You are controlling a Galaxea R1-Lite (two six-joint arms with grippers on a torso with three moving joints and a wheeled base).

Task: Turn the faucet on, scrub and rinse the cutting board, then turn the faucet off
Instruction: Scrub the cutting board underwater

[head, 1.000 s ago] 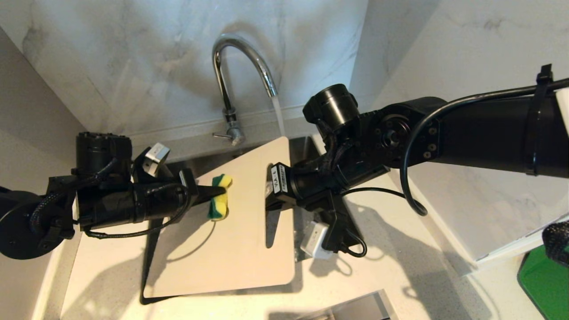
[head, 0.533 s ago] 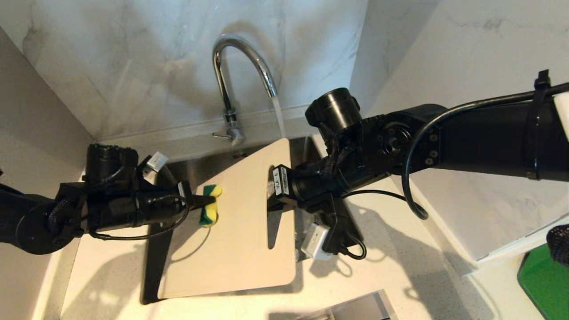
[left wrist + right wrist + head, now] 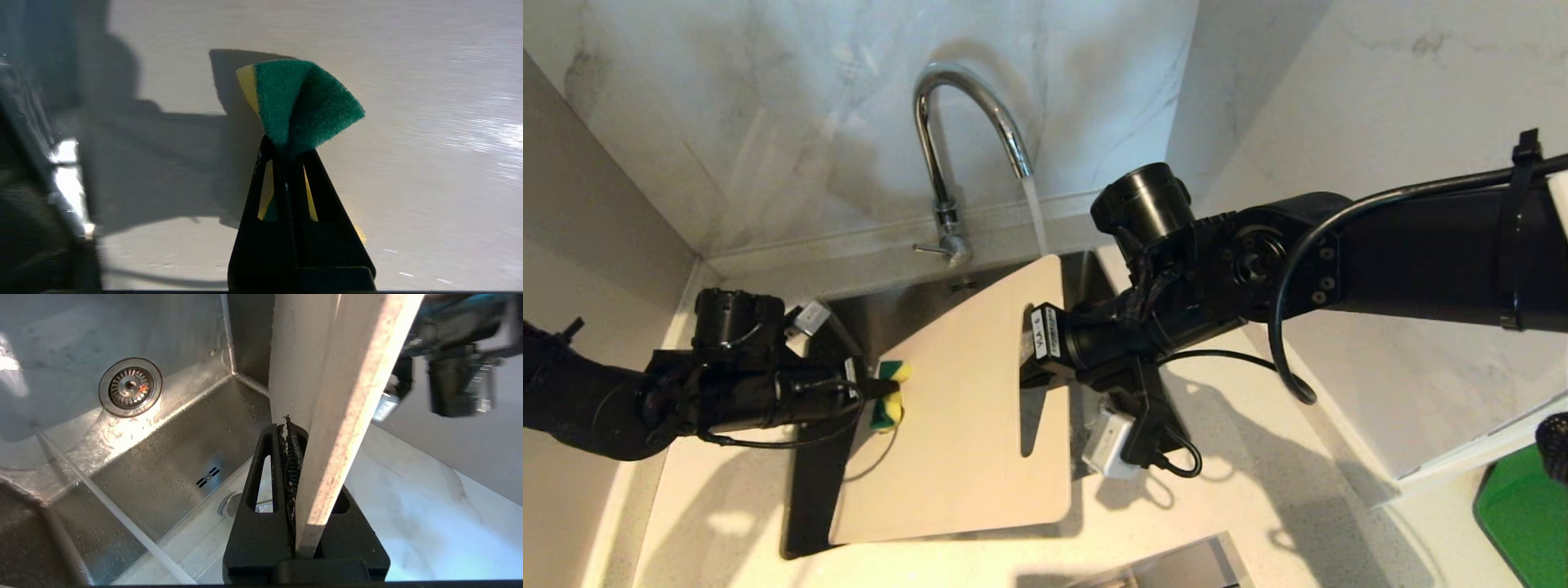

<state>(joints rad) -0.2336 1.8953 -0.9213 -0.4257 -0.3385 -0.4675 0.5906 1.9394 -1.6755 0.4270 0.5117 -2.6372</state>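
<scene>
Centrally in the head view, the cutting board (image 3: 964, 408) slants over the sink (image 3: 882, 314), its far corner reaching up toward the middle of the frame, its near edge lying low toward the pale worktop (image 3: 1217, 490). Above it, at upper centre, the faucet (image 3: 956, 147) arches in front of the marbled wall (image 3: 768, 122), and a thin stream of water (image 3: 1035, 214) falls from its spout to the board's far corner. From the left edge comes the left gripper (image 3: 882, 386), its jaws clamped on a green-and-yellow sponge (image 3: 888, 394) that presses on the board's left edge. From the right comes the right gripper (image 3: 1025, 359), its jaws closed on the board's right long edge at mid-frame. A green object (image 3: 1523, 514) shows at the lower right corner.

Next, in the left wrist view, the left gripper (image 3: 288, 153) rises from bottom centre, its jaws pinched together on the sponge (image 3: 302, 106), which fans out green above them against the board's pale surface (image 3: 408, 122) filling most of the frame.

Finally, in the right wrist view, the right gripper (image 3: 300, 433) stands at bottom centre with its jaws clamped on the board's (image 3: 347, 375) edge, which runs up to the top of the frame. At left lies the steel sink (image 3: 184, 449) with its round drain (image 3: 130, 386) at upper left and a line of water (image 3: 106, 502) crossing the lower left.
</scene>
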